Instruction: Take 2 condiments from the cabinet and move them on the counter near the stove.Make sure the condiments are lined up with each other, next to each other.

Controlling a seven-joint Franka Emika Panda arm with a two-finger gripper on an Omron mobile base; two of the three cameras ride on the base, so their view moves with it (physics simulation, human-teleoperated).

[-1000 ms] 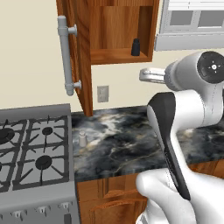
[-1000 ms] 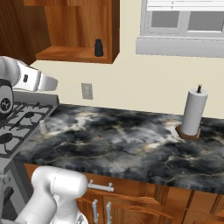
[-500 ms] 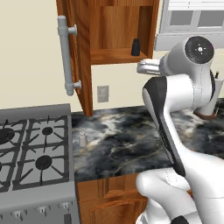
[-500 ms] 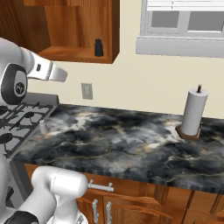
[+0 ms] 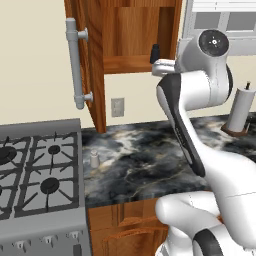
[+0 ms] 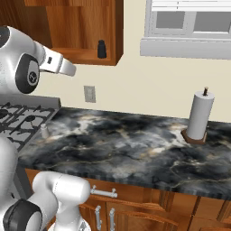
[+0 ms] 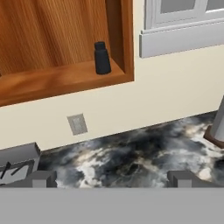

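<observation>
A black condiment [image 5: 155, 53] [image 6: 102, 49] [image 7: 102, 58] stands upright at the right end of the open cabinet's shelf [image 5: 127, 64] [image 7: 57, 81]. A light grey condiment [image 5: 94, 159] [image 6: 44, 131] stands on the marbled counter [image 5: 145, 160] [image 6: 135, 144], right beside the stove [image 5: 35, 175] [image 6: 18, 118]. My gripper [image 7: 113, 178] is open and empty, its fingertips [image 7: 43, 178] wide apart. The hand [image 5: 161, 67] [image 6: 61, 66] hangs in the air just below and in front of the shelf, a short way from the black condiment.
The cabinet door [image 5: 82, 65] stands open to the left with its grey bar handle. A paper-towel roll [image 5: 239, 107] [image 6: 198, 116] stands on its stand at the counter's right. A wall outlet [image 7: 77, 124] is below the cabinet. A white window frame [image 6: 189, 22] is at upper right.
The arm has risen and folded, lifting the hand up and closer to the cabinet shelf. Both condiments stay where they were, and the jaws stay open.
</observation>
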